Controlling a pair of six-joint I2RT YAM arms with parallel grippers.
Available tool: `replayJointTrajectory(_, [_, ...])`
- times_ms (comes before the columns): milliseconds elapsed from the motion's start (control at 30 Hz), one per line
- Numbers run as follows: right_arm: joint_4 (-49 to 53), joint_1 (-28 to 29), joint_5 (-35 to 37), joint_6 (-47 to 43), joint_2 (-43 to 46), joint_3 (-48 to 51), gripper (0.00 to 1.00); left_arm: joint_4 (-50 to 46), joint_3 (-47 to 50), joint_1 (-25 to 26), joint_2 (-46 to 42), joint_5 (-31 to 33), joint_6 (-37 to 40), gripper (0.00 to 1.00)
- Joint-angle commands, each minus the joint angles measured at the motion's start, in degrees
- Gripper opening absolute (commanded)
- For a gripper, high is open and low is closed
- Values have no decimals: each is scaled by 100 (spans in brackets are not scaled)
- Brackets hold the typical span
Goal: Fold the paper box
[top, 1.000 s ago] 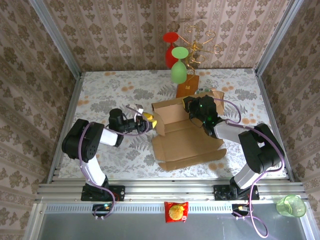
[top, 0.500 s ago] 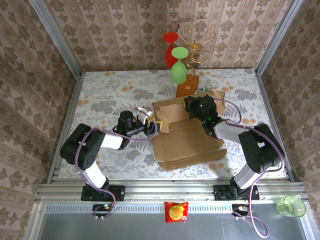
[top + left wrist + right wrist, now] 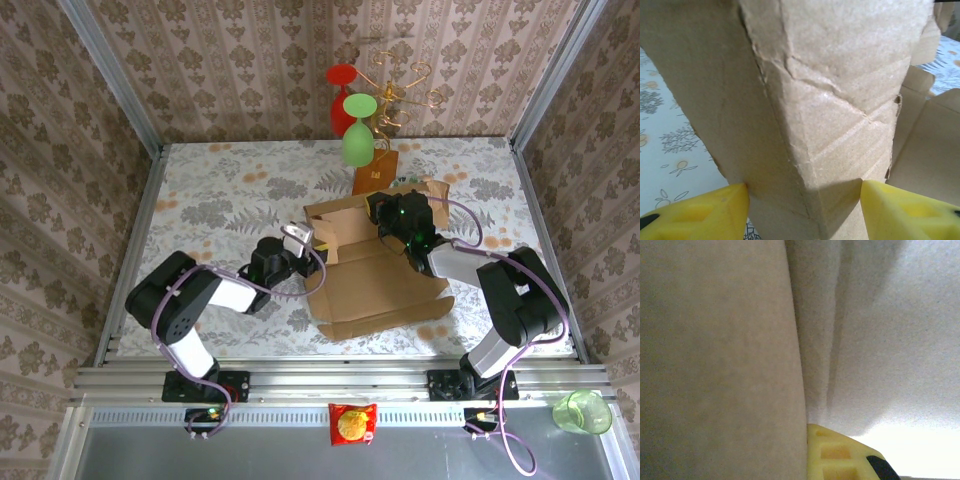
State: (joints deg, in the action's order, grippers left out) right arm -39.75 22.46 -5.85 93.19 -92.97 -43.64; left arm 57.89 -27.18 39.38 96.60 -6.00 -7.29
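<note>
The paper box [image 3: 375, 285] lies part-formed on the table [image 3: 200, 190], its floor panel flat and spanning from the left gripper [image 3: 318, 243] across to the right gripper [image 3: 388, 212]. The raised side wall stands directly ahead of the left gripper, between its fingers [image 3: 700, 215]. The jaws are spread wide and straddle the creased flap, probably to pinch it and turn it inward. The rear wall presses flat against the right gripper's one visible finger [image 3: 840, 452], probably to brace it upright. Those jaws are nearly closed.
</note>
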Motion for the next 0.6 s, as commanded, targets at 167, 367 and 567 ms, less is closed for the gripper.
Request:
replayJointTrajectory(167, [-129,102,27,40,116,162,0,461,-58,187,263,1073,-196,46])
replayJointTrajectory(367, [-165,115,20,56,87,189,0,487,-141,214,349,1179,-240,22])
replayJointTrajectory(567, [-188,113,19,64,84,205,0,390,-238,218,396,1198,-225,23])
